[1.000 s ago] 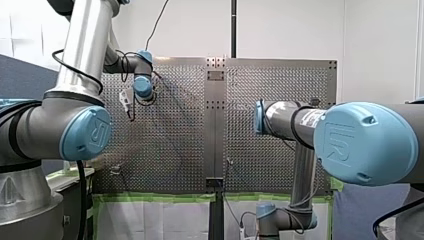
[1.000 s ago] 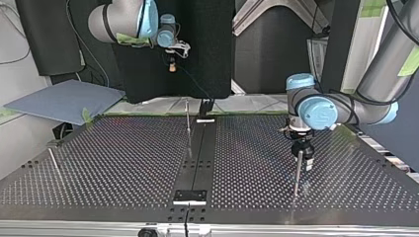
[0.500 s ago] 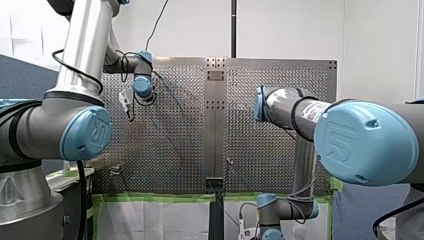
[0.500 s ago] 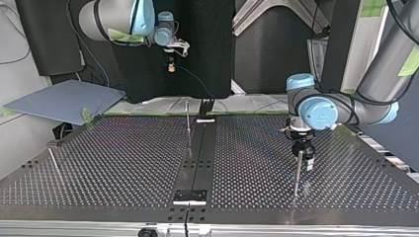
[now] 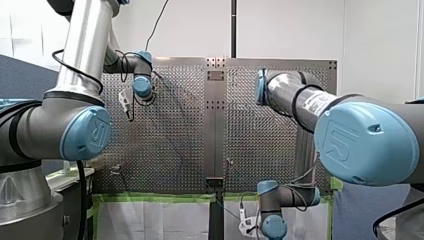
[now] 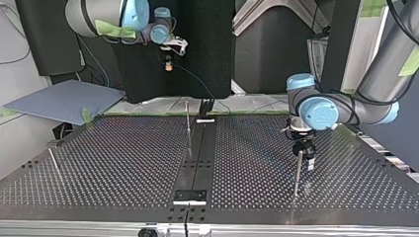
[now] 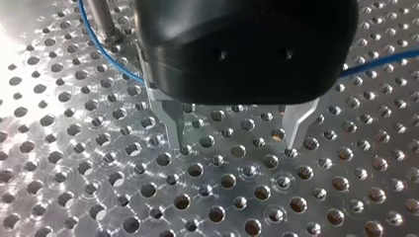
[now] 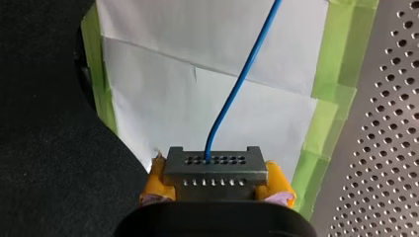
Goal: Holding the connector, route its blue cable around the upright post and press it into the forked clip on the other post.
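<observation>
My left arm (image 5: 80,65) entered from left; its wrist (image 5: 142,87) sat over far-left part of perforated table (image 5: 170,140). My right arm (image 5: 367,145) entered from right, forearm across table's right half, then bent down past near edge. Its wrist (image 5: 272,200) hung below that edge, in front of white paper (image 5: 150,220) bordered by green tape (image 5: 150,197). Thin post (image 5: 228,162) stood just right of centre strip (image 5: 215,125), close to near edge.

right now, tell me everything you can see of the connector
The connector is a small grey rectangular block, metallic-looking, with a row of round holes above a row of slots. The blue cable leaves one hole. The yellow pads of my right gripper clamp it on both sides, over white paper beside the perforated table.
</observation>
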### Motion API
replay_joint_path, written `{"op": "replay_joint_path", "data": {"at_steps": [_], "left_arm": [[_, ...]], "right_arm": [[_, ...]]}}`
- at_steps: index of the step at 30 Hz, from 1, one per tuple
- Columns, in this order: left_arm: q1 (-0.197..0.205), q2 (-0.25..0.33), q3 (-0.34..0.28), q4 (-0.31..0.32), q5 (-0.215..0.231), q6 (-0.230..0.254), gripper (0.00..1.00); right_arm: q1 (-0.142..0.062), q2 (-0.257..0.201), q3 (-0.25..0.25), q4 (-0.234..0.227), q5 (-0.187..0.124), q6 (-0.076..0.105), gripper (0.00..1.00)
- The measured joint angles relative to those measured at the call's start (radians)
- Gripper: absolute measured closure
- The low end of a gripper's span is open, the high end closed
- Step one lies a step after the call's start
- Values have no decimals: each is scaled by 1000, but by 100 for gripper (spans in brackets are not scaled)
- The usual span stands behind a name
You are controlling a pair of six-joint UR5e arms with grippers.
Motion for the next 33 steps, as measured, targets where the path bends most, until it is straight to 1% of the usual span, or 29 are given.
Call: {"op": "replay_joint_path", "data": {"at_steps": [2, 5, 10, 15, 18, 22, 28, 33], "left_arm": [[0, 0, 0, -1, -2, 0, 0], [0, 0, 0, -2, -3, 0, 0], [0, 0, 0, -4, -7, 0, 0], [0, 0, 0, -5, -8, 0, 0], [0, 0, 0, -5, -8, 0, 0], [0, 0, 0, -6, -8, 0, 0], [0, 0, 0, -6, -8, 0, 0], [0, 0, 0, -6, -11, 1, 0]], "right_arm": [[-3, -20, 20, 8, 0, 11, 100], [-7, -48, 42, 26, -3, 21, 100], [-9, -98, 52, 69, -6, 21, 100], [-10, -147, 54, 86, -7, 21, 100], [-11, -177, 54, 87, -11, 20, 100], [-14, -217, 56, 81, -29, 19, 100], [-17, -265, 63, 73, -43, 19, 100], [-35, -304, 93, 43, -61, 21, 100]]}}
